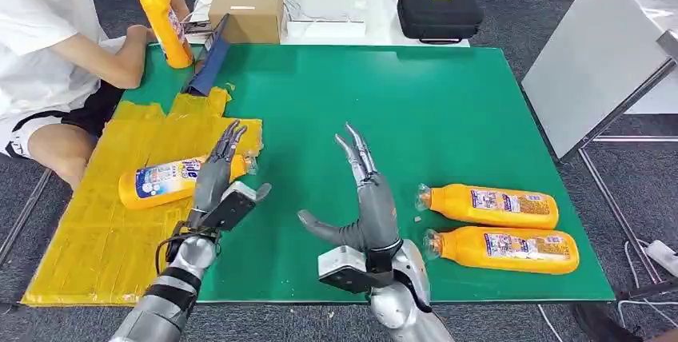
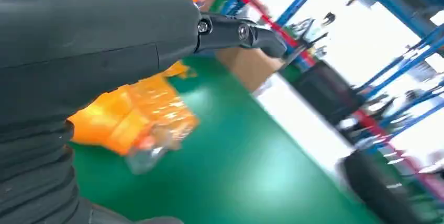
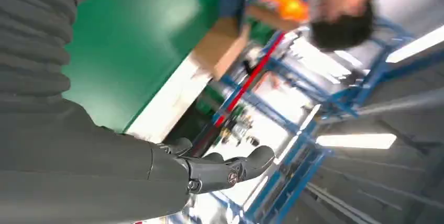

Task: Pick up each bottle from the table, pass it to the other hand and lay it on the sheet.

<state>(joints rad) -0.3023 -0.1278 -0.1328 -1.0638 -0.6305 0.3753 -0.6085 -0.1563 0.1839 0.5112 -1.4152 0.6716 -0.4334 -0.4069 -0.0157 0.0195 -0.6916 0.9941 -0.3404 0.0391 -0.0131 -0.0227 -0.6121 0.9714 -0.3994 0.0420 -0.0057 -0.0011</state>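
Note:
One orange bottle [image 1: 164, 181] lies on the yellow sheet [image 1: 88, 230], its clear cap toward the table's middle; the left wrist view shows this bottle [image 2: 131, 122] below the hand. My left hand [image 1: 217, 178] moves well above its neck end, fingers straight and apart, holding nothing. My right hand [image 1: 364, 198] stands upright over the green table [image 1: 448, 110] near the front edge, fingers spread and empty. Two more orange bottles [image 1: 489, 205] [image 1: 504, 249] lie side by side to its right. A person at the far left holds another orange bottle [image 1: 164, 18] upright.
A cardboard box [image 1: 249, 8] and a black case [image 1: 439, 10] sit on the white table behind. A blue flat object [image 1: 209, 62] lies by the sheet's far end. A white board [image 1: 596, 62] leans at the right. The person sits close to the sheet's left edge.

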